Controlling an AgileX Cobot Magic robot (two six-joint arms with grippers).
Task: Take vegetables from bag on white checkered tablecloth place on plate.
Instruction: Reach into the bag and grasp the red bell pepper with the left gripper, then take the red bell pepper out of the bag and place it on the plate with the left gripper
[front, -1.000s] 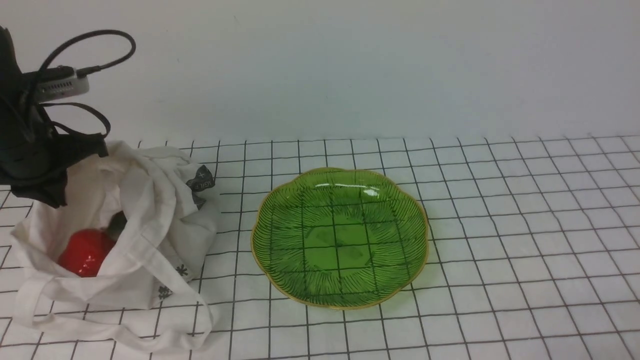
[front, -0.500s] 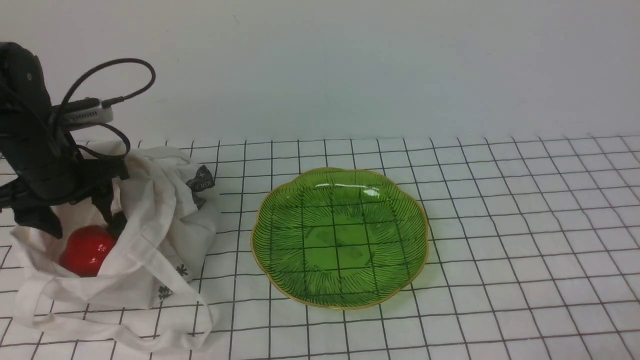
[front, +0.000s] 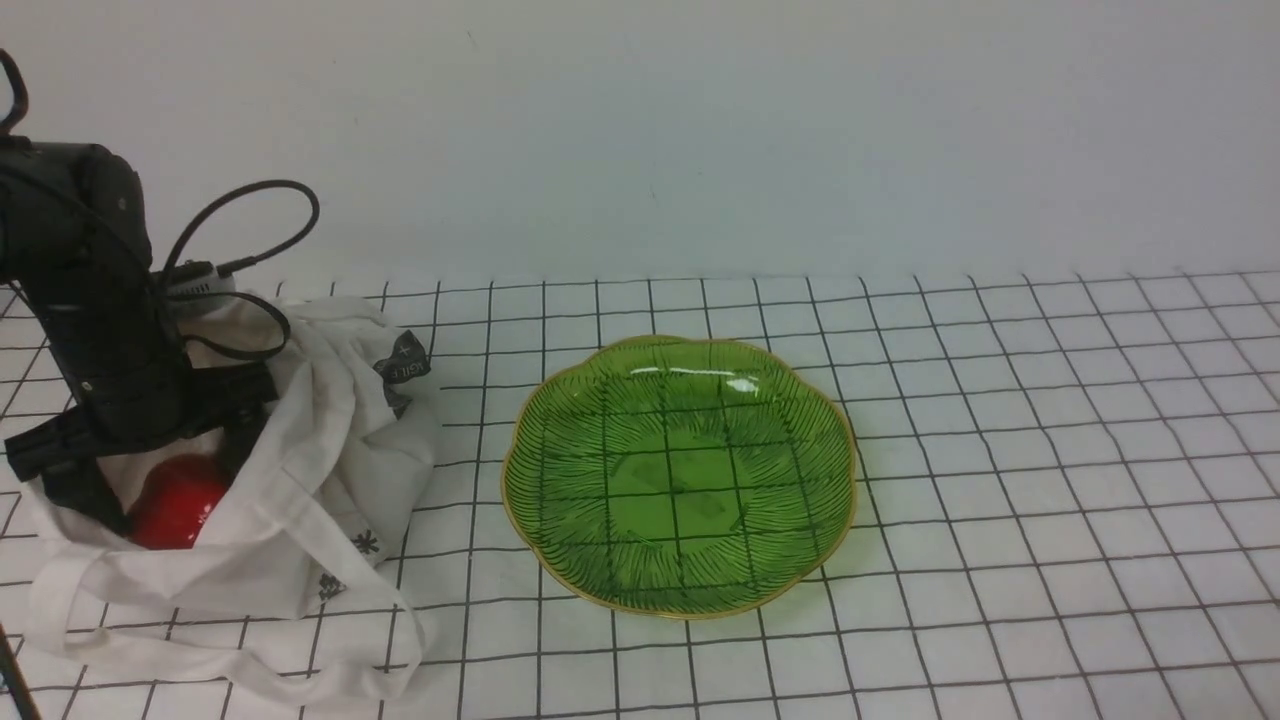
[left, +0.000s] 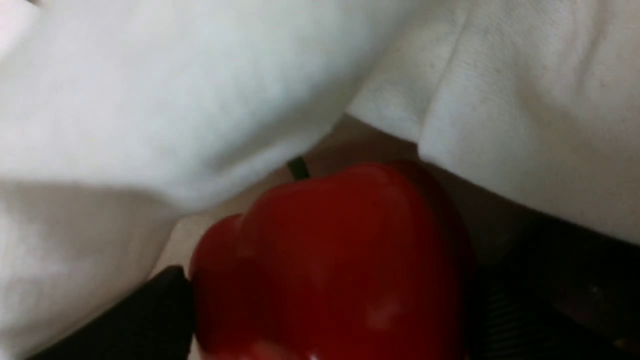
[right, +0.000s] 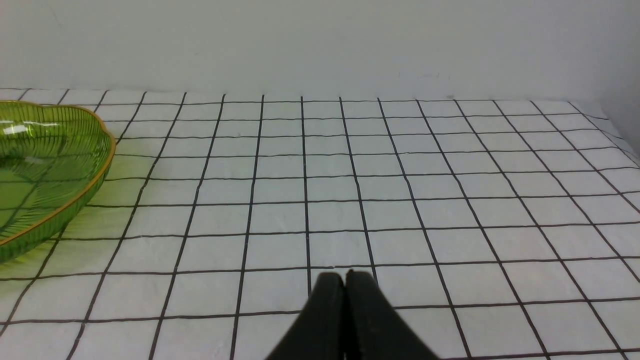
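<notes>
The red bell pepper (front: 178, 512) lies inside the off-white cloth bag (front: 310, 470) at the left of the white checkered tablecloth (front: 1000, 450). My left gripper (front: 160, 485) is down in the bag's mouth, open, with one black finger on each side of the pepper. In the left wrist view the pepper (left: 330, 250) fills the gap between the fingers (left: 150, 310), with bag cloth (left: 150, 100) around it. The green glass plate (front: 512, 470) stands empty at the middle. My right gripper (right: 345, 275) is shut and empty, low over the cloth to the right of the plate (right: 102, 165).
The bag's long strap handles (front: 250, 680) trail toward the front edge at the left. A black cable (front: 260, 215) loops off the left wrist. A pale wall (front: 700, 130) closes the back of the table. Checkered cloth (right: 400, 200) stretches right of the plate.
My left arm has come down and slightly right into the bag's mouth, so its fingers now straddle the pepper. The pepper, bag and plate have not moved.
</notes>
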